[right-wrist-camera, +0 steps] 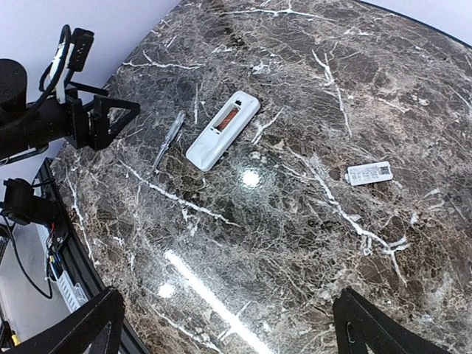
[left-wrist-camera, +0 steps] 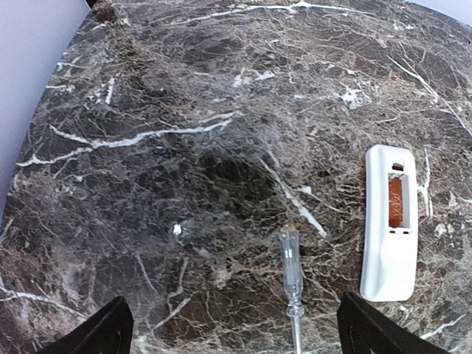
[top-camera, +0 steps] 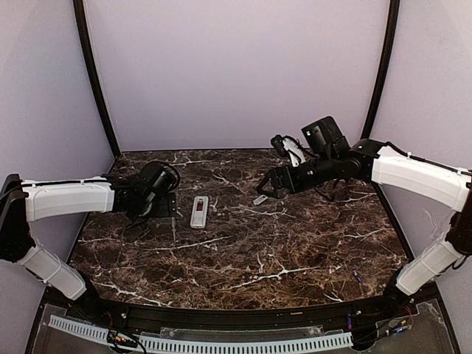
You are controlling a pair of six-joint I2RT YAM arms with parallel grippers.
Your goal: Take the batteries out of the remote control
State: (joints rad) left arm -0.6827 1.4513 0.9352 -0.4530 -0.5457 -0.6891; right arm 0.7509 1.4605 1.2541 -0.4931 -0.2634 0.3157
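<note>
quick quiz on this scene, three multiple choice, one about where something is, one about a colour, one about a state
1. Where does the clear-handled screwdriver lie?
A) on the table, beside the remote control
B) on top of the remote control
C) off the table, on the floor

2. What colour is the battery showing in the remote control's open recess?
A) blue
B) reddish-orange
C) green

3. How is the right gripper?
A) shut on the remote control
B) open and empty
C) shut on the flat cover piece

Answers:
1 A: the left wrist view shows it flat on the marble next to the remote control, not touching it.
2 B: the strip in the recess is reddish-orange.
3 B: in the right wrist view its fingers stand wide apart with only table between them.
</note>
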